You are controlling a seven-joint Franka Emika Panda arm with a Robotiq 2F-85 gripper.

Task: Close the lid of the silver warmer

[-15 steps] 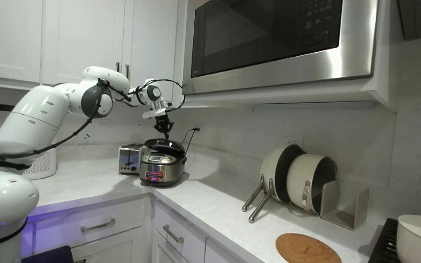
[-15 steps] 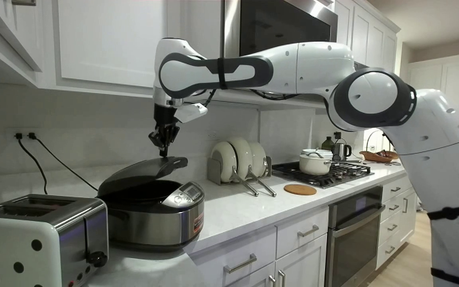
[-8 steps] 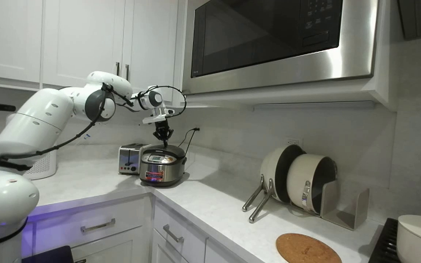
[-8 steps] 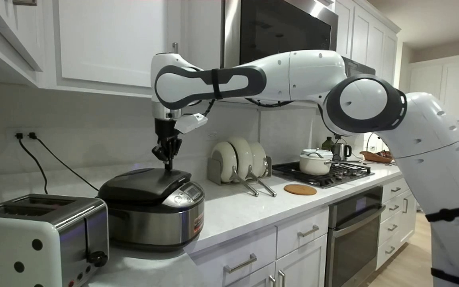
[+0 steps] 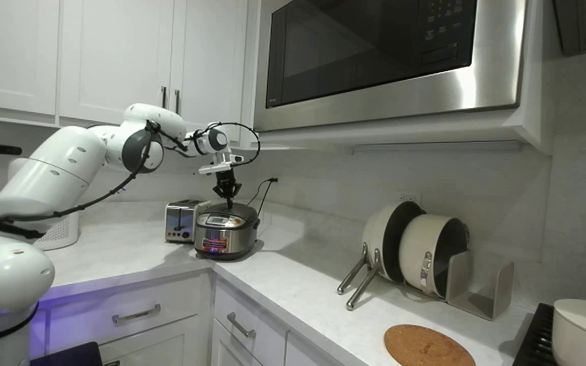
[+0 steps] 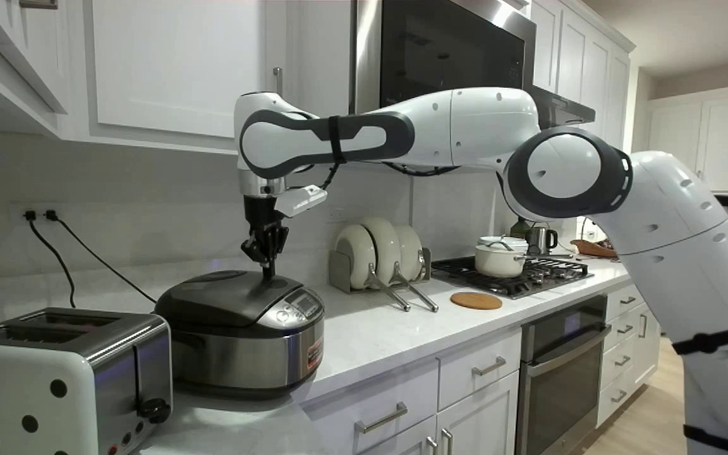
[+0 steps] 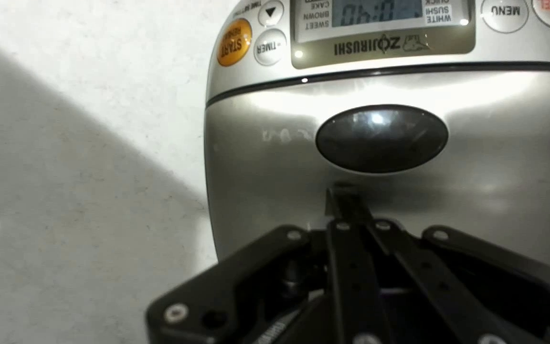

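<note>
A silver warmer, a rice cooker by its look, stands upright on the corner of a white countertop. Its lid lies down, level with the control panel, with no gap visible at the front seam. Closing therefore looks done or nearly so; whether a latch has caught cannot be told. The gripper points straight down, its fingers together with nothing between them, tips apparently touching the lid just behind a dark oval. What remains, most likely, is a last press, then lifting away. The warmer's contents are hidden. Beside it stands a toaster, its slots too dark to judge. Farther along, a rack holds pans on edge, and a cream pot sits on the stove, contents unseen.
</note>
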